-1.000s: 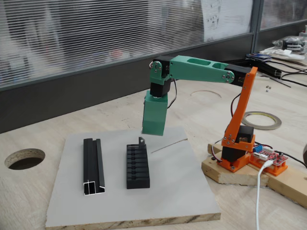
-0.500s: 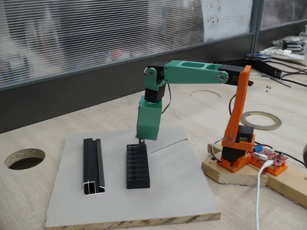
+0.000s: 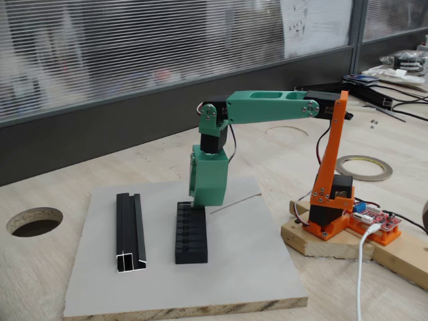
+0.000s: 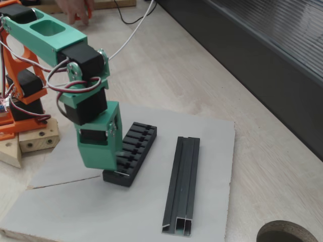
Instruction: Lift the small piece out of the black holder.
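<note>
My gripper (image 3: pixel 200 204) has descended onto the slotted black holder's (image 3: pixel 191 235) far end, covering the small piece. Jaw state: cannot tell. Grasp presumably imminent.

At centre left of the frame, the green pincer (image 4: pixel 112 164) points down onto the near end of the black holder (image 4: pixel 132 152), its tips hidden behind the green housing. The holder lies on a grey board (image 4: pixel 212 151) on the pale wood worktop (image 4: pixel 202 65). Just right of it, apart, lies a longer black channel rail (image 4: pixel 182 184). A round hole (image 4: pixel 290 232) sits at lower right.
</note>
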